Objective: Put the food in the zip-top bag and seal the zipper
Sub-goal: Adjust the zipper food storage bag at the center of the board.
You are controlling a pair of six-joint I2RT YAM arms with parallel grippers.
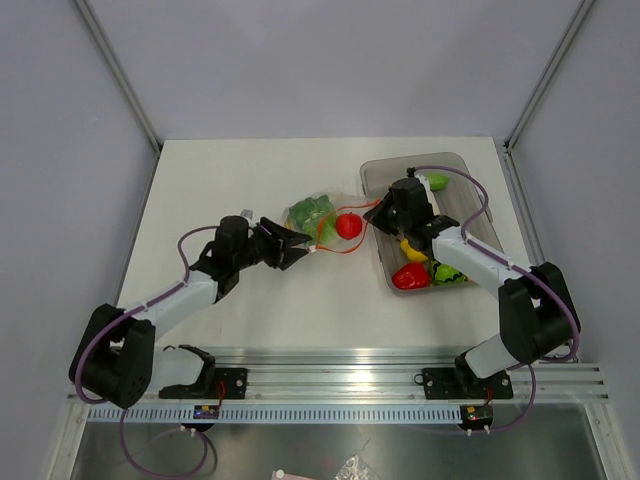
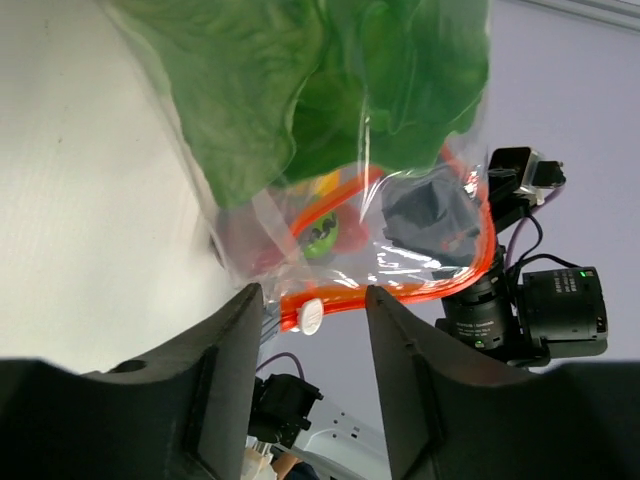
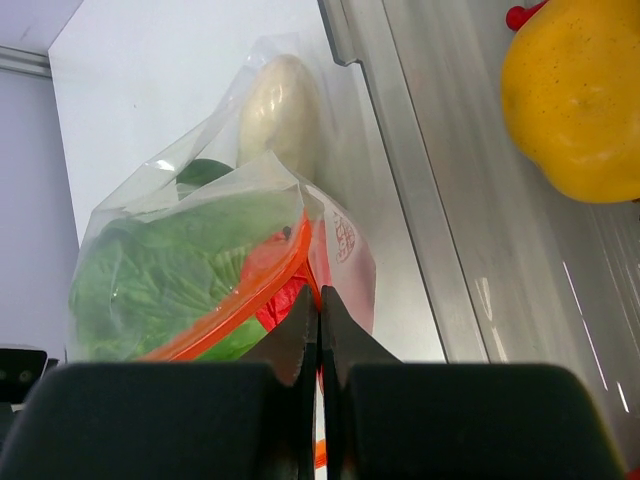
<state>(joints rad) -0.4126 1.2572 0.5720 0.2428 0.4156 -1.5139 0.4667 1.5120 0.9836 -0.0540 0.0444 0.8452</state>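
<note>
- Grey-lilac walls (image 1: 300,60) and slanted metal posts (image 1: 118,75) close in a white table (image 1: 240,180).
- A ribbed aluminium rail (image 1: 340,378) runs along the near edge and carries both arm bases.
- The bag (image 1: 325,212) lies mid-table, just beside the left wall of a grey tub (image 1: 400,161).
- Food in the bag: lettuce (image 1: 306,212), a tomato (image 1: 348,225) and a white bulb (image 3: 280,105).
- The zipper (image 2: 420,290) is bowed open into a loop, with a white slider (image 2: 312,316) at its near end.
- The left gripper (image 1: 305,248) has its fingers spread, one on either side of the slider and not closed on it.
- The right gripper (image 1: 382,212) has its fingers pressed together, pinching the zipper at the bag's tub-side end.
- Food in the tub: a yellow fruit (image 3: 570,100), a red pepper (image 1: 410,277) and a green piece (image 1: 436,182).
- Writing: small red print (image 3: 343,240) on the bag film is too blurred to read, and a sticker (image 1: 207,411) on the rail is too small to read.
</note>
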